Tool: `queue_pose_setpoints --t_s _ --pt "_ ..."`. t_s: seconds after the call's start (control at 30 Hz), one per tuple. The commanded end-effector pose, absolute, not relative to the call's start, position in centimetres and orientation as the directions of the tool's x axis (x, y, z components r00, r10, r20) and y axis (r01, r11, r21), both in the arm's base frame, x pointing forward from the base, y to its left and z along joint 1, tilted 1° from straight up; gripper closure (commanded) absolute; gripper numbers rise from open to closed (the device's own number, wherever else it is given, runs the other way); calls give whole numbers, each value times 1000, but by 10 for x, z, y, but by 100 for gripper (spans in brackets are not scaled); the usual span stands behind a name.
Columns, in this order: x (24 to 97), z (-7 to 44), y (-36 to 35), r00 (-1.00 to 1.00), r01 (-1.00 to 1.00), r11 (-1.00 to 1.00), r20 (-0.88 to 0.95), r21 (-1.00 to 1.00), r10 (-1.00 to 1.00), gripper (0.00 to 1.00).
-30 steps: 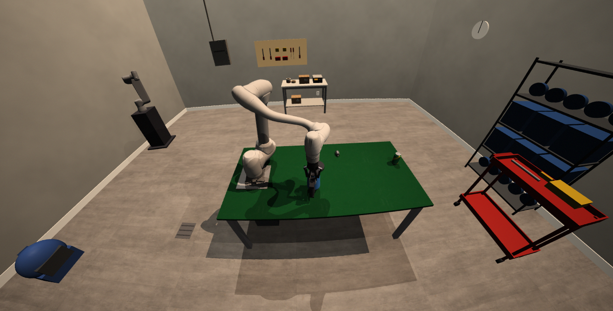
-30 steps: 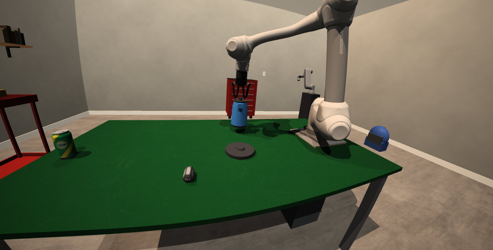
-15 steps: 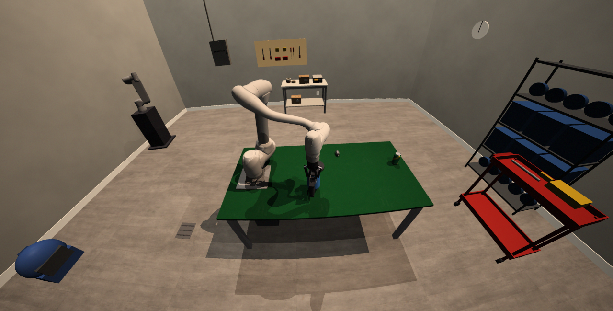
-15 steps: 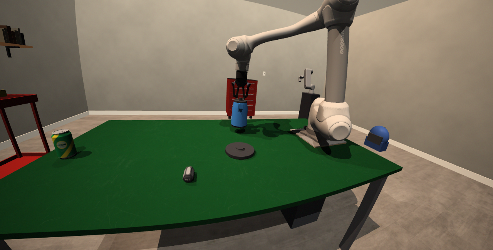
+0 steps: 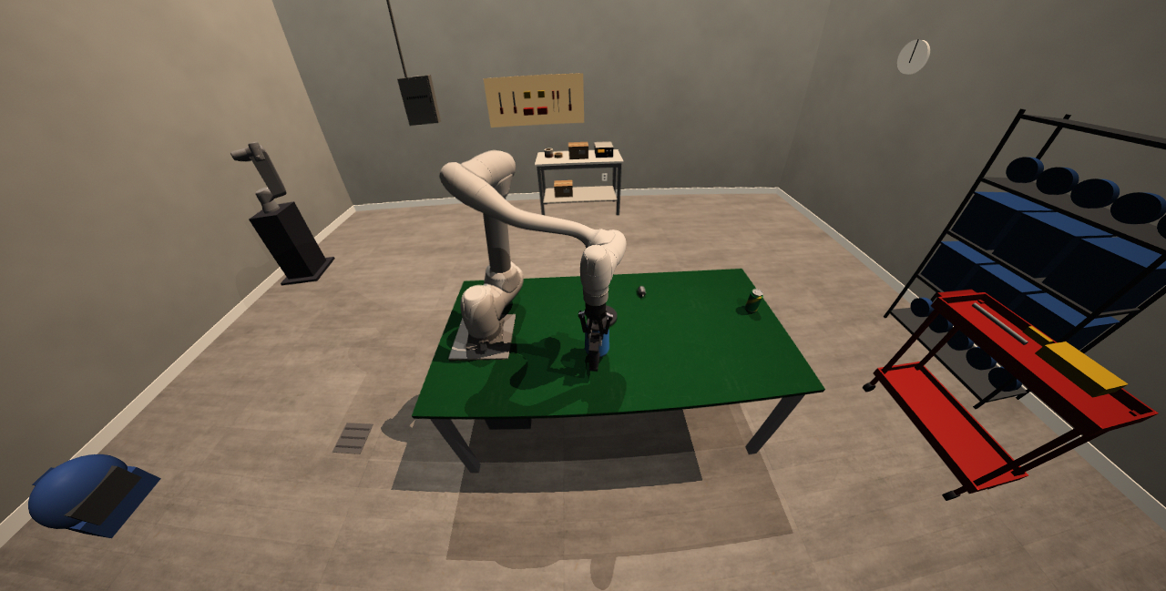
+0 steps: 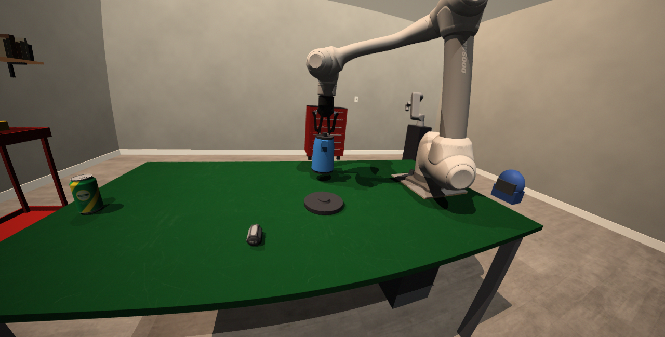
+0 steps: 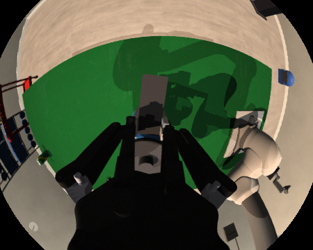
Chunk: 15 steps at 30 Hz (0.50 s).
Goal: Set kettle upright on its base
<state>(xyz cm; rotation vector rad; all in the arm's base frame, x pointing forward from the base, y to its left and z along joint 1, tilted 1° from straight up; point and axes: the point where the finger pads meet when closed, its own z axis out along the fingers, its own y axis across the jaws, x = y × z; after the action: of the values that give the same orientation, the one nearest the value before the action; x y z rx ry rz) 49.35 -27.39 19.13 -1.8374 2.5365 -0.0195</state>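
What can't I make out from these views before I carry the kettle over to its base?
- The ring under the kettle: hidden in every view; the exterior camera sees only its side.
- The base: absent from the wrist view, and in the top view the arm and hand cover that spot.
- The grip itself: in the wrist view the hand's own dark body blocks where the fingers meet the kettle.
- The small grey object: too small to identify.

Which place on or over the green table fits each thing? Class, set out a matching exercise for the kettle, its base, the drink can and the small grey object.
Things:
1. kettle
2. base
3. drink can
4. small grey object

Places:
A. near the table's left edge in the exterior view
B. held off the table by the gripper
C. flat, mid-table
D. nearest the exterior camera

Pairs: 1-B, 2-C, 3-A, 4-D
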Motion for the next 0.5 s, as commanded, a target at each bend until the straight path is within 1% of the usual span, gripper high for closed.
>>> queue_pose_setpoints --t_s 0.0,0.47 --pt "496 192 -267 -312 -950 312 0 -17 -950 90" --pt "506 192 -237 -312 -950 312 0 -17 -950 90"
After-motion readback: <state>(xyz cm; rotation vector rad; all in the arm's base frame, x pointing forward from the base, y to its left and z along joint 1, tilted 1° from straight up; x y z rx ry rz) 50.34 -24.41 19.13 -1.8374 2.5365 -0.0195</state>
